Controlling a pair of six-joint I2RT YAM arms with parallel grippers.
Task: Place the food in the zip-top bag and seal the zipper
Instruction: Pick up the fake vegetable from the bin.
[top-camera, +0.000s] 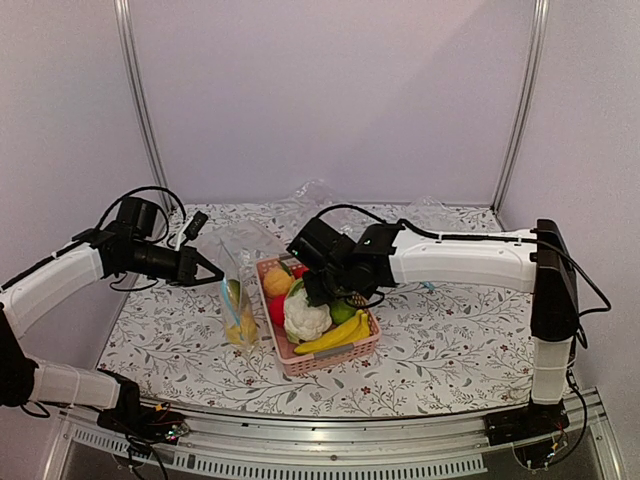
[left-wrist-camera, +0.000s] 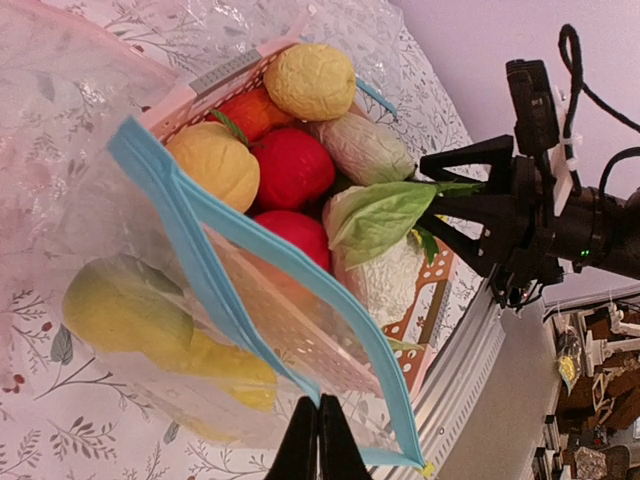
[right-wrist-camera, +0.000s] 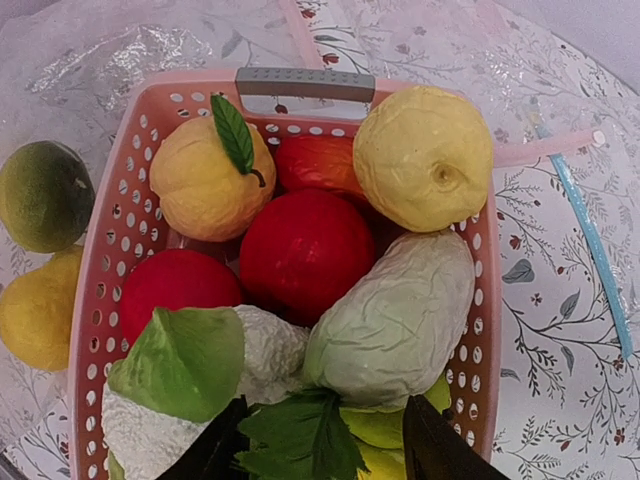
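The zip-top bag (top-camera: 238, 285) stands left of the basket with its mouth open. My left gripper (left-wrist-camera: 318, 425) is shut on one lip of the light-blue zipper (left-wrist-camera: 250, 275) and holds it up; it also shows in the top view (top-camera: 207, 270). A round green fruit (left-wrist-camera: 120, 305) and a yellow fruit (left-wrist-camera: 235, 370) lie inside the bag. The white oblong piece (right-wrist-camera: 400, 315) lies in the basket beside a yellow lemon-like fruit (right-wrist-camera: 425, 155). My right gripper (right-wrist-camera: 325, 445) is open and empty, low over the white piece's near end, and shows in the top view (top-camera: 322, 290).
The pink lattice basket (right-wrist-camera: 100, 260) holds red fruits, an orange fruit with a leaf (right-wrist-camera: 210, 180), a cauliflower (top-camera: 305, 318) and a banana bunch (top-camera: 335, 335). More clear plastic with a blue strip (right-wrist-camera: 590, 240) lies right of the basket. The table's front rail (top-camera: 330, 440) is near.
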